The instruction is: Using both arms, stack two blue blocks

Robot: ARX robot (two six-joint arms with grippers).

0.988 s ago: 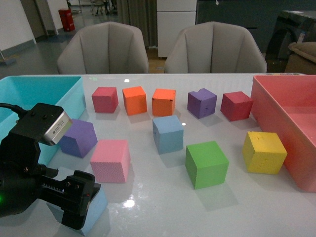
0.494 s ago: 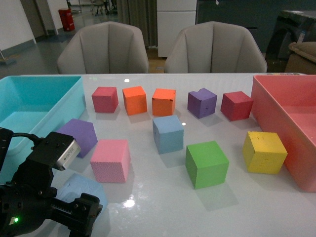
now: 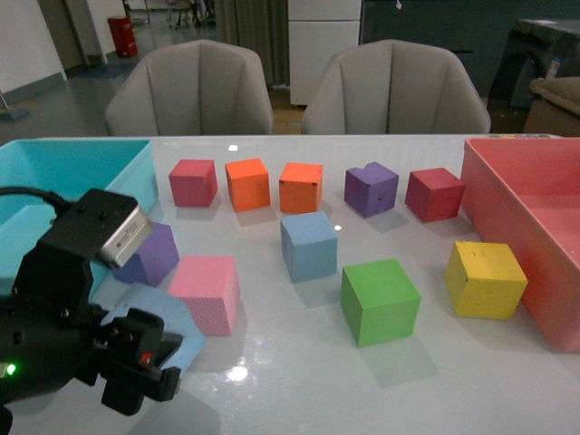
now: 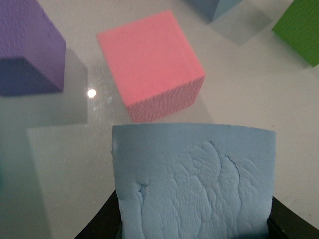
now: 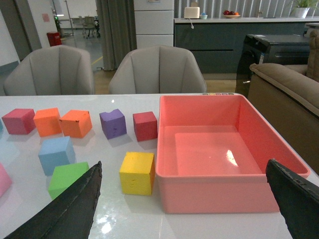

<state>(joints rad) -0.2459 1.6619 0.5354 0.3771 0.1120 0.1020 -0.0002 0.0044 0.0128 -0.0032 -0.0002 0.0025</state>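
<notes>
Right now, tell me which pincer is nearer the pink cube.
Left. The left pincer, gripping a blue block, sits beside the pink cube; the right pincer hangs far off, open.

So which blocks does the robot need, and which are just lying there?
Needed: held pale blue foam cube; second pale blue foam cube, mid-table.
Just lying about: pink foam cube; green foam cube; yellow foam cube; two purple foam cubes; two orange foam cubes; two red foam cubes; turquoise plastic bin; salmon-pink plastic bin.
</notes>
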